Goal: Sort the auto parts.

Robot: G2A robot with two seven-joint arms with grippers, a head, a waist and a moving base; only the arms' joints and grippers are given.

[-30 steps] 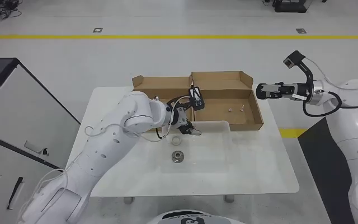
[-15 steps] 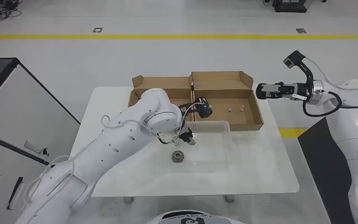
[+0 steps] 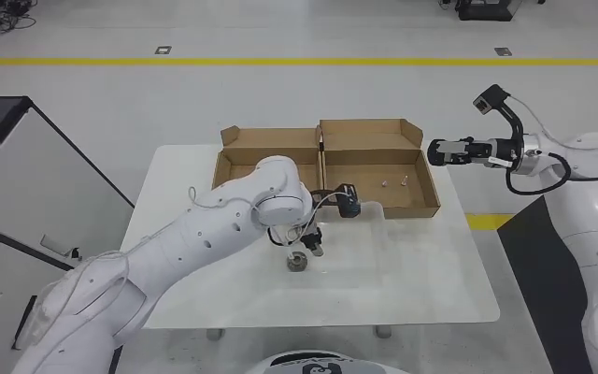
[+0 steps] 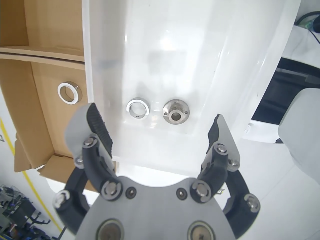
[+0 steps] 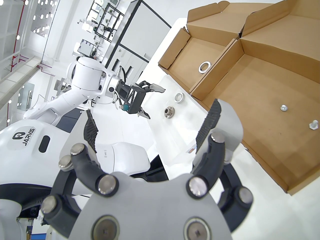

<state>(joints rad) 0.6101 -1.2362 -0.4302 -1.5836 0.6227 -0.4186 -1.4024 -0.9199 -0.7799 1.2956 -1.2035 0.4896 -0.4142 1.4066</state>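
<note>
A clear plastic tray holds a metal ring and a flanged metal hub side by side. My left gripper hangs open above these two parts, holding nothing. From above, the left gripper is just over the hub. A second ring lies in the left cardboard box. Two small bolts lie in the right cardboard box. My right gripper is open and empty, off the table just past the right box.
The two open boxes stand side by side at the table's far edge, flaps up. The tray lies right in front of them. The white table has bare surface near its front and right.
My left arm has swung from the left box's edge toward the front, so its gripper now sits over the tray's parts. The right arm has not moved.
</note>
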